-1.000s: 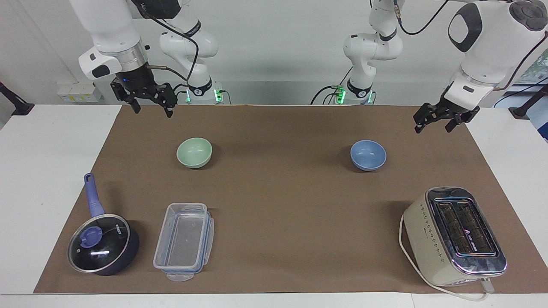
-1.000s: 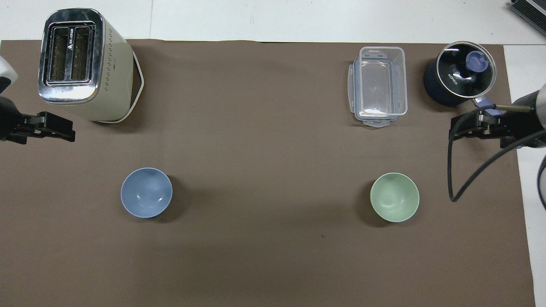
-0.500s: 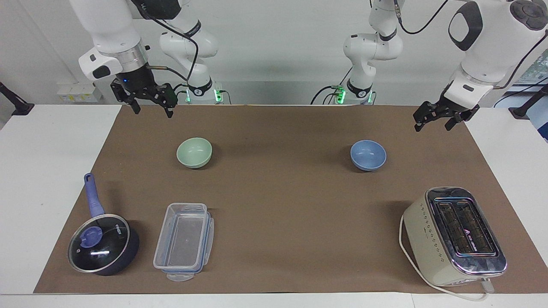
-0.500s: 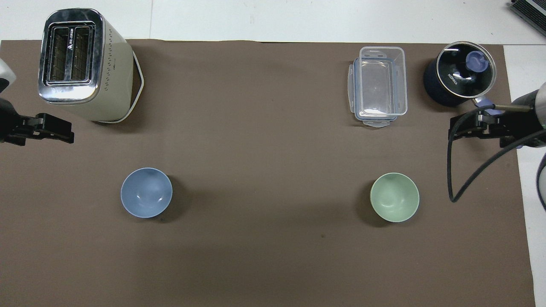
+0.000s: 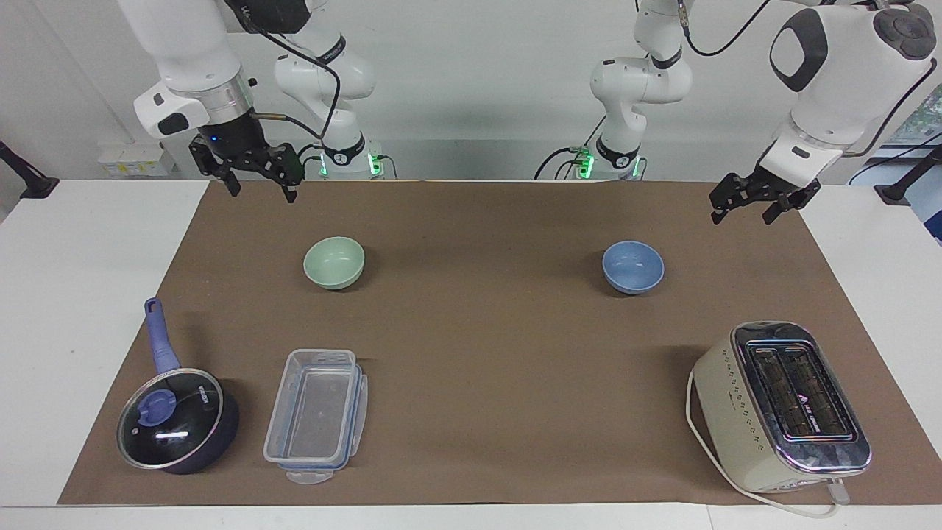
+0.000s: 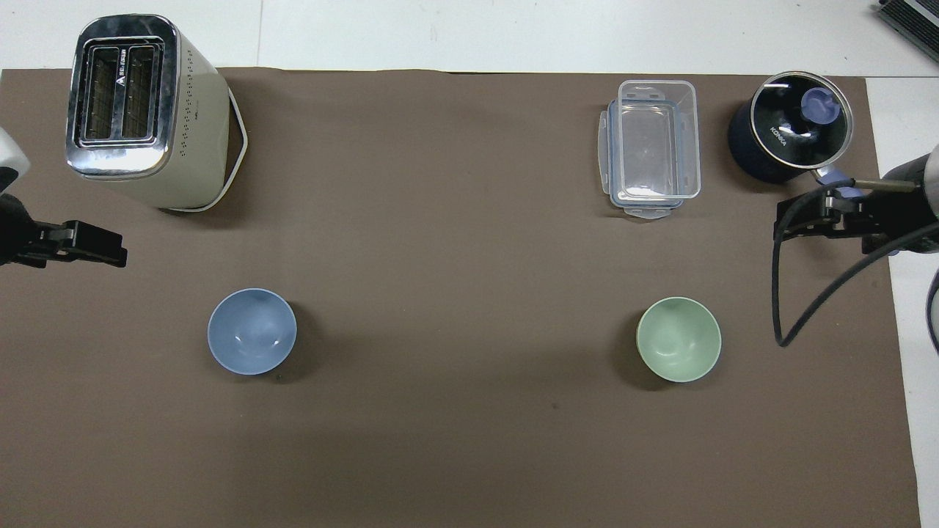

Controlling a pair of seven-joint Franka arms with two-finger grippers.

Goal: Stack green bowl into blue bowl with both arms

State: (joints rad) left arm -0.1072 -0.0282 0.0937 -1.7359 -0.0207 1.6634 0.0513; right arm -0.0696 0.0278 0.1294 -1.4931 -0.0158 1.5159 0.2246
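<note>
The green bowl stands upright and empty on the brown mat toward the right arm's end. The blue bowl stands upright and empty toward the left arm's end, well apart from it. My right gripper is open and empty, raised over the mat's edge, apart from the green bowl. My left gripper is open and empty, raised over the mat's edge at the left arm's end, apart from the blue bowl.
A cream toaster stands farther from the robots than the blue bowl. A clear plastic container and a dark-blue lidded saucepan stand farther out than the green bowl.
My left gripper has drifted slightly back toward the robots. My right gripper has barely moved. Both bowls are where they were.
</note>
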